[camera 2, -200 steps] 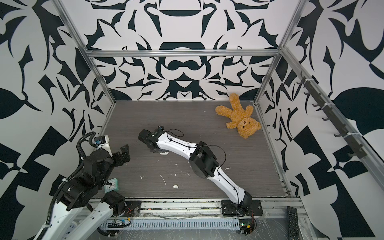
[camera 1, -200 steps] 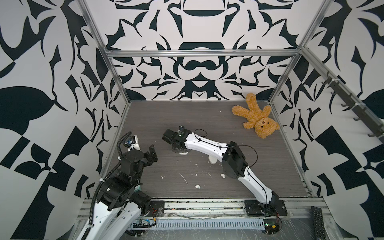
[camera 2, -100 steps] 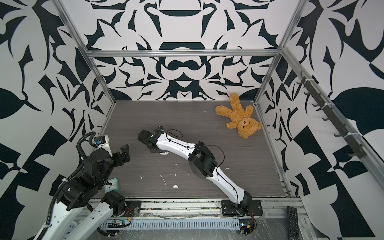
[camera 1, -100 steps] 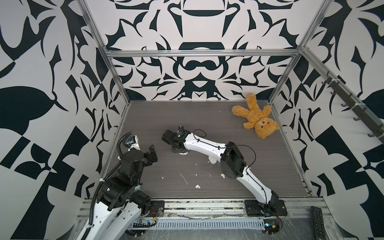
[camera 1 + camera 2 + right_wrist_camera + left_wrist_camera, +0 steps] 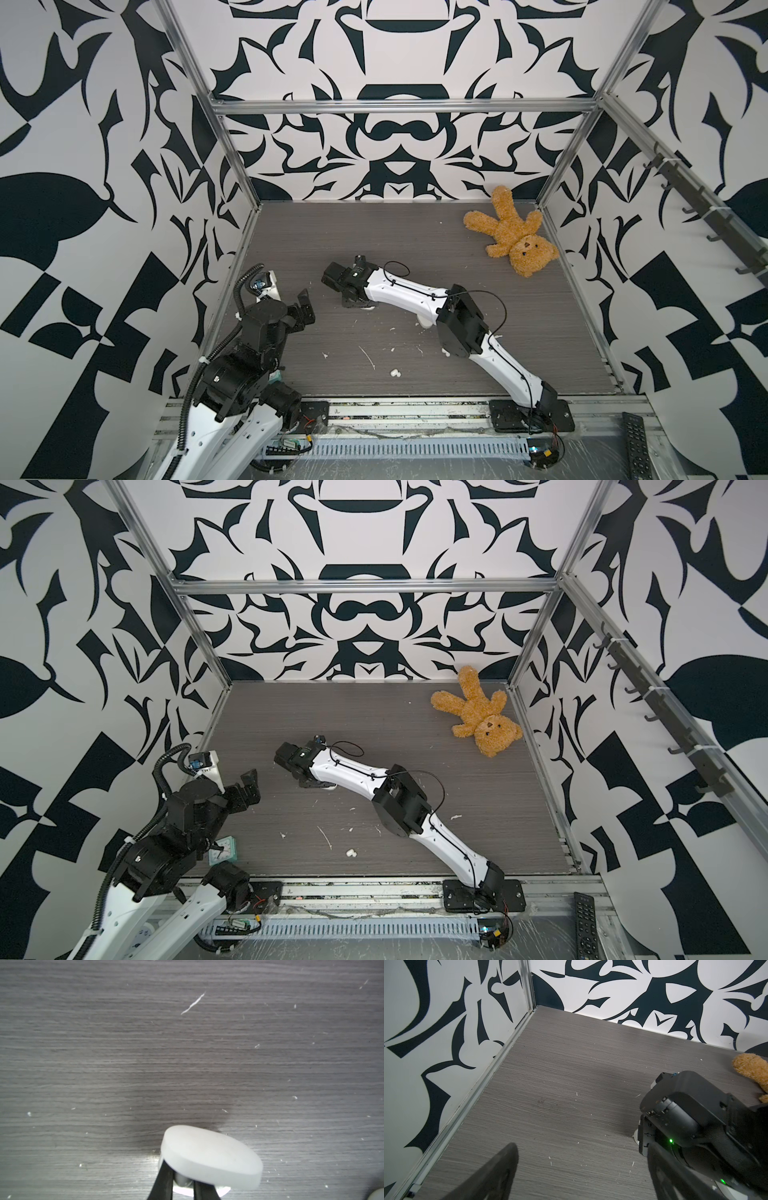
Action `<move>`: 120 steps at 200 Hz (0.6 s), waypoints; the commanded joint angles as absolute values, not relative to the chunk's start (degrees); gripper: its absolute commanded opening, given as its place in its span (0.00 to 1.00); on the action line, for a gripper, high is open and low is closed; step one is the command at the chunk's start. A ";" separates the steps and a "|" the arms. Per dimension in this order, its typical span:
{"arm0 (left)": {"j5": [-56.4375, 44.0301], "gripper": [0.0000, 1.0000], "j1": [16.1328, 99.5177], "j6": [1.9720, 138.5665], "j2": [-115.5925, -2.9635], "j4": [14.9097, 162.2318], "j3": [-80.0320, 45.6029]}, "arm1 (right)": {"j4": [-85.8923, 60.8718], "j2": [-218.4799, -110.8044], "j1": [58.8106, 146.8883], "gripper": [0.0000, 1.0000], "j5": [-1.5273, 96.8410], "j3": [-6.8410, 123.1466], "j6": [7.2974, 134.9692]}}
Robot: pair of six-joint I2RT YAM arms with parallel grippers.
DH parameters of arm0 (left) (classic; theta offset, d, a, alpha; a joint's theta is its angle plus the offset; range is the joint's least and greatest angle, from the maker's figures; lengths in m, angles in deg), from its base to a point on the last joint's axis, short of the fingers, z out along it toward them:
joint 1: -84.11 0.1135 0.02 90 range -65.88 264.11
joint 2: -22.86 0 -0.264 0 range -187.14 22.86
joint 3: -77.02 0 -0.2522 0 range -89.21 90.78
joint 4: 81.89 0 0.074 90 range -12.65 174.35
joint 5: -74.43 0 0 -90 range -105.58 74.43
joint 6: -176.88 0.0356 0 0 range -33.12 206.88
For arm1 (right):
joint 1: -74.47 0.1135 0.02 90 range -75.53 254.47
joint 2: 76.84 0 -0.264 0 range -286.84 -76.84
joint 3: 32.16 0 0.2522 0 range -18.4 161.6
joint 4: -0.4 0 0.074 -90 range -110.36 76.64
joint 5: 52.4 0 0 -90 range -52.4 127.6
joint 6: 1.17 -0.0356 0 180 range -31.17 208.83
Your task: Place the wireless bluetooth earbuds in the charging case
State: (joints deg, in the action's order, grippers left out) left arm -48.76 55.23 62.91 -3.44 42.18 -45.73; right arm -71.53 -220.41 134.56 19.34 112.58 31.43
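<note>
Touching charging case [image 5: 209, 1155], right tool [image 5: 181, 1178] pinched.

The charging case [image 5: 209, 1159] is near the bottom edge of the right wrist view. Its interior is hidden in every view.

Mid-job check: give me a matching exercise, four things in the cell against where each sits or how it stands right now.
Things:
1. teddy bear
2. left gripper
3. right gripper
4. loose earbud

Places and states:
A. fingers nearly together, over the charging case, under its raised lid
B. far right corner of the table
C. near the table's front edge, out in the open
D. fingers wide apart, holding nothing, by the left wall

Pairs: 1-B, 2-D, 3-A, 4-C
</note>
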 commanded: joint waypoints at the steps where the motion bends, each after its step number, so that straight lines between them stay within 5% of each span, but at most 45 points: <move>1: -48.97 0.99 55.44 62.97 -3.05 42.51 -46.50 | -72.74 -219.96 134.75 0.00 18.62 114.03 30.78; 55: -48.89 0.99 55.44 62.97 -3.06 42.51 -46.50 | -73.39 -219.84 134.76 0.00 18.77 113.58 30.12; 120: -48.93 0.99 55.44 62.90 -3.14 42.43 -46.46 | -72.97 -218.76 134.96 0.21 18.54 113.19 29.90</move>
State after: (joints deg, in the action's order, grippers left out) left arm -48.76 55.23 62.91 -3.44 42.18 -45.73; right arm -71.69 -220.41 134.61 19.34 112.58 30.51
